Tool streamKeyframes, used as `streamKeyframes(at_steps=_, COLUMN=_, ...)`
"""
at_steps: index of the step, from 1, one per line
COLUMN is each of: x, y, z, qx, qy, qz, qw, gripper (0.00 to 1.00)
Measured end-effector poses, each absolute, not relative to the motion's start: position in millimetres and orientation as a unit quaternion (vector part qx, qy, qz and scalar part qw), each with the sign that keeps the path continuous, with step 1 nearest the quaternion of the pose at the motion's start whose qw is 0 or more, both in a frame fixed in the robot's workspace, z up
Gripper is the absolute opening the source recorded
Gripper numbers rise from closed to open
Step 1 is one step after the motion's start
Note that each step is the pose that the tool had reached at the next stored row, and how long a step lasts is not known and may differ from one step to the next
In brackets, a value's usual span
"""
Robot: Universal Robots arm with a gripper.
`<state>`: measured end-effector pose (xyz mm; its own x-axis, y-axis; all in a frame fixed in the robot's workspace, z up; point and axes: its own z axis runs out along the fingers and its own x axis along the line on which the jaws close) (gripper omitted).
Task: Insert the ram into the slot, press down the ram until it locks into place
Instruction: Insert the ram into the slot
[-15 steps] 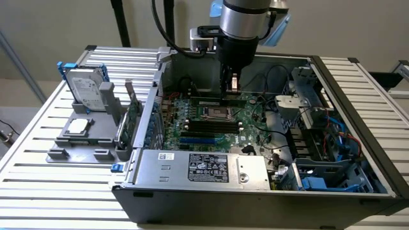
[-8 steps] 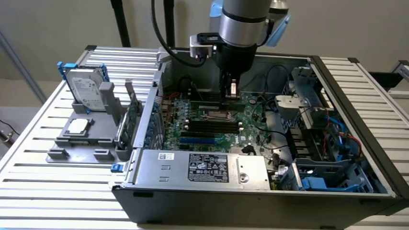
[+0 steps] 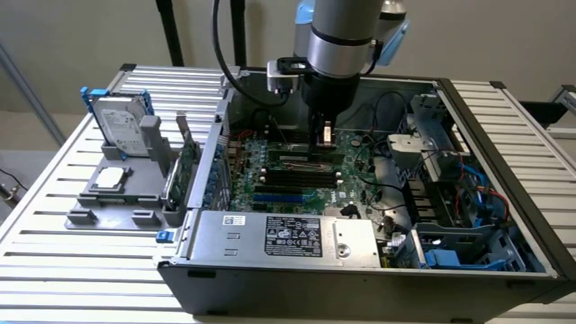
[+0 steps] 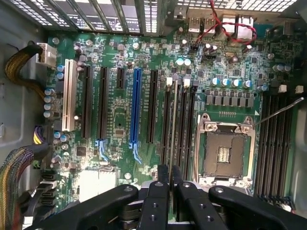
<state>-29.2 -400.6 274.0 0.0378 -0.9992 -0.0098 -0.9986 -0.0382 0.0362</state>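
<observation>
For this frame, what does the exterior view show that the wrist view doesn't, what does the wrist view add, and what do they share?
Exterior view: the robot arm, a hard drive standing in a grey fixture on the slatted table, and the labelled power supply. Wrist view: the CPU socket, a white expansion slot and red-and-black wires. Both: the green motherboard, its black memory slots, and the gripper over the board.

Gripper (image 4: 170,168) sits right above the black slots (image 4: 178,124), just beside the CPU socket (image 4: 224,153). Further along the green motherboard (image 4: 117,160): a blue slot (image 4: 136,110), then a white one (image 4: 68,96).
</observation>
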Motion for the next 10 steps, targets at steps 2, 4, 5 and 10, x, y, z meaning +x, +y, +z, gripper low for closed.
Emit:
streamKeyframes(at_steps=2, x=-29, y=-401, z=270, qx=0.720, qy=-0.693, qz=-0.016, qw=0.010, gripper=0.13)
streamKeyframes(at_steps=4, x=-29, y=-401, z=267, qx=0.720, qy=-0.693, qz=-0.016, qw=0.010, gripper=0.13)
streamKeyframes(at_steps=5, x=-30, y=-401, z=265, qx=0.720, qy=-0.693, qz=-0.016, qw=0.010, gripper=0.13)
streamKeyframes(at_steps=10, x=-31, y=-401, z=256, qx=0.720, qy=-0.693, qz=-0.016, qw=0.010, gripper=0.13)
